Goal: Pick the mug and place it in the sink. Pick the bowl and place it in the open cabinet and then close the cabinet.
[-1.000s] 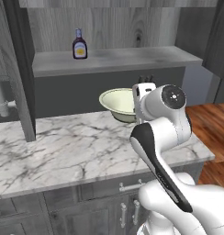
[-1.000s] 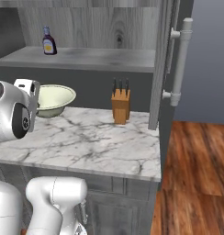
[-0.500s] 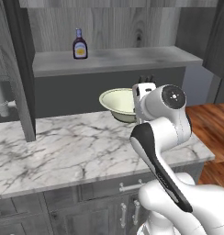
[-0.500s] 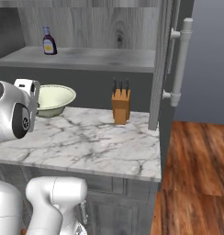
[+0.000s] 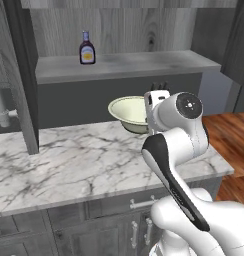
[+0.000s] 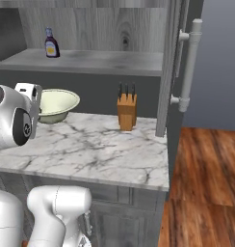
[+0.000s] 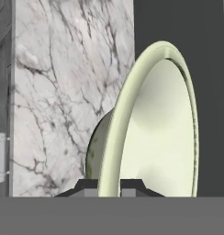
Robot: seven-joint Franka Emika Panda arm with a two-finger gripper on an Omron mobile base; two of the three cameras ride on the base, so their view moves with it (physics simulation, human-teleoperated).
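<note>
Nothing has moved since the earlier frames: the arm and the bowl (image 5: 128, 114) stay in the same place. In the hand view the pincer (image 7: 109, 186) is clamped on the rim of the bowl (image 7: 146, 133), one dark tip on each side of the rim. From the base views the bowl (image 6: 56, 102) is at the back of the marble tabletop (image 5: 69, 160), tilted a little; whether it touches the tabletop I cannot tell. It is below the grey shelf of the cabinet (image 5: 124, 65). On this shelf stands a dark sauce bottle (image 5: 86, 49). At the right, a wooden knife block (image 6: 127, 111) stands on the tabletop (image 6: 105, 144), near the cabinet door with the silver handle (image 6: 189, 65).
</note>
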